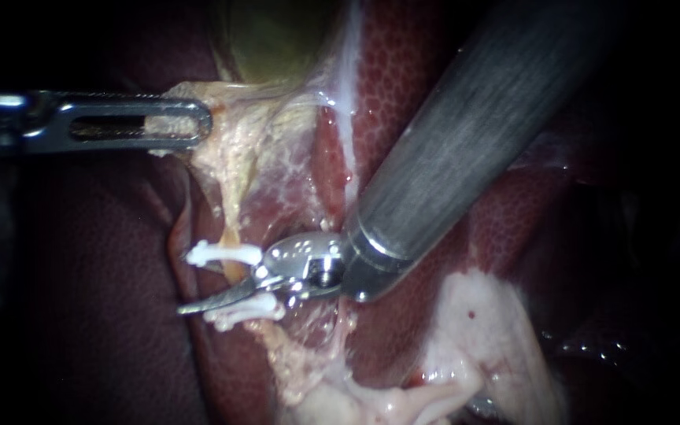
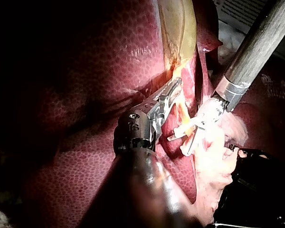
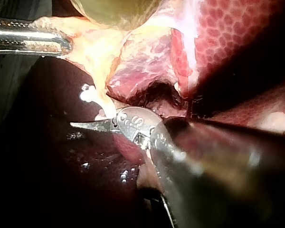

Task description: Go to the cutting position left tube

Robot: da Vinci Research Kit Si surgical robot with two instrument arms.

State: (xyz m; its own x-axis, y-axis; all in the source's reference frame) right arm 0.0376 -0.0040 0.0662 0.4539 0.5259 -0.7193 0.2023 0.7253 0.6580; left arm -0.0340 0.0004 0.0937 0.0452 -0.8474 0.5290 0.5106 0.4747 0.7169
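Two clips (image 1: 222,253) flank the tube (image 1: 234,271) crossed by the right instrument's (image 1: 198,304) clenched claw; left instrument's (image 1: 175,126) claw grasps tissue (image 1: 230,149)

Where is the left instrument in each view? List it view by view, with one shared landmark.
Endoscope view: left instrument comes in from the left, jaws shut on pale tissue under the gallbladder.
Left wrist view: left instrument reaches ahead to that tissue.
Right wrist view: left instrument lies beside the gallbladder's edge.
Shared landmark: the gallbladder.

Yellow tube (image 1: 233,270) btwn 2 clips (image 1: 222,253)
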